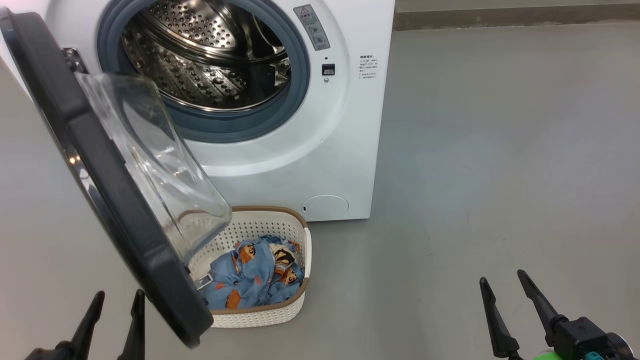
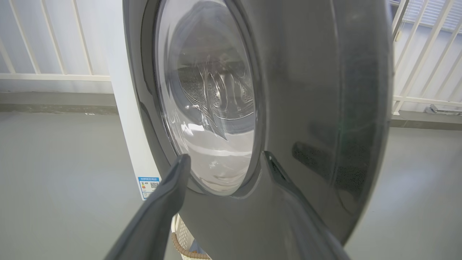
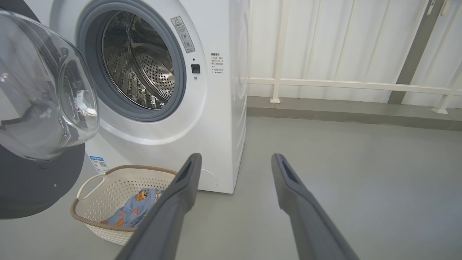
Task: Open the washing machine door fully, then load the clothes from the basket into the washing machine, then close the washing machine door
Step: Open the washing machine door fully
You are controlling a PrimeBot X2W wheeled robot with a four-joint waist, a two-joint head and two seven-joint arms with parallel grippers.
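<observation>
The white washing machine (image 1: 310, 150) stands ahead with its steel drum (image 1: 210, 55) exposed. Its door (image 1: 105, 170), black-rimmed with a clear glass bowl, hangs open to the left and overlaps the basket's left side. The cream basket (image 1: 280, 310) sits on the floor before the machine, with the blue printed clothes (image 1: 255, 277) inside it. My left gripper (image 1: 115, 300) is open just left of the door's lower rim; in the left wrist view its fingers (image 2: 169, 195) face the door's outer face (image 2: 306, 108). My right gripper (image 1: 505, 287) is open over bare floor, right of the basket (image 3: 108, 220).
Grey floor (image 1: 475, 175) spreads to the right of the machine. A white railing (image 3: 343, 85) and wall run behind it above a low kerb. A round service flap (image 1: 325, 206) sits low on the machine's front.
</observation>
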